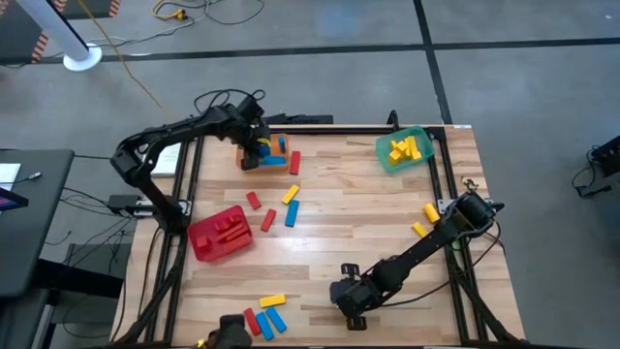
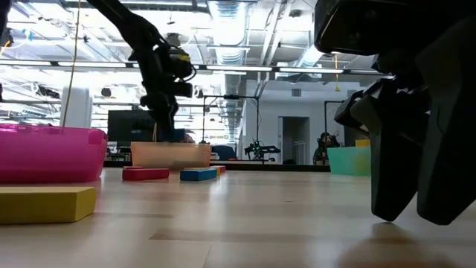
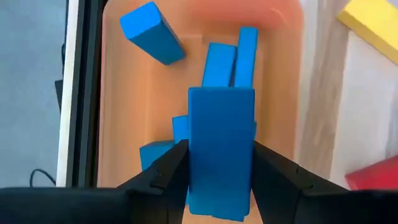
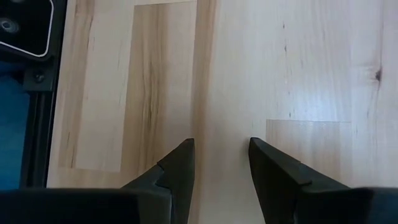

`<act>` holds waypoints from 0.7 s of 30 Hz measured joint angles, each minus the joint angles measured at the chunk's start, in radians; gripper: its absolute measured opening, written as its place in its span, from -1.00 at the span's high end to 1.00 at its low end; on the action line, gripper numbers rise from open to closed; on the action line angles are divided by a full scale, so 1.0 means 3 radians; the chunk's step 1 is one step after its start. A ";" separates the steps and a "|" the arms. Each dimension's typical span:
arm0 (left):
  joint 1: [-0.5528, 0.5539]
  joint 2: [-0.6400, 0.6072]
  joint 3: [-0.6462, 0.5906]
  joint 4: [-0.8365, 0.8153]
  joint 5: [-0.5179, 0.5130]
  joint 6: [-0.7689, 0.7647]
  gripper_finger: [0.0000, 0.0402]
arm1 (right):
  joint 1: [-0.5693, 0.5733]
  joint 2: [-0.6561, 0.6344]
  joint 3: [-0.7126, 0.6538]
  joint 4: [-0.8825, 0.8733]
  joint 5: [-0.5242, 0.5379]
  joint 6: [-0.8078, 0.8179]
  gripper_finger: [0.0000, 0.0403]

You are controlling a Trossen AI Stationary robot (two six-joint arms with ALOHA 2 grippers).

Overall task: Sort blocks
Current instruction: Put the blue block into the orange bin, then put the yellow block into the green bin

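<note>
Left wrist view: my left hand grips a blue block lengthwise over the orange bin, directly above its fellows; my right hand, half-open and empty, waits over bare table.

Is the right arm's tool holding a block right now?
No, the right tool is open over bare wooden table, with nothing between its fingers.

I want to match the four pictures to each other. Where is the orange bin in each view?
High view: orange bin, far side, under the left gripper.
Low view: left of centre, far off.
Left wrist view: fills the middle, below the held blue block.
Right wrist view: absent.
Shared landmark: that left gripper.
</note>
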 joint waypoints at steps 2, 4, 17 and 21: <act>0.0000 0.0026 0.0000 0.0049 -0.0037 -0.0041 0.22 | 0.0001 0.0000 0.0000 -0.0001 0.0005 0.0011 0.17; 0.0005 0.0025 0.0000 0.0109 -0.0070 -0.0075 0.15 | -0.0001 0.0000 0.0000 -0.0001 0.0006 0.0015 0.17; -0.0048 -0.0241 0.0013 0.0054 -0.0090 -0.0327 0.02 | -0.0113 -0.0028 -0.0002 -0.0009 0.0203 -0.0279 0.17; -0.0162 -0.0420 0.0014 -0.0105 -0.0058 -0.0423 0.02 | -0.0237 -0.0106 -0.0003 -0.0002 0.0217 -0.0479 0.17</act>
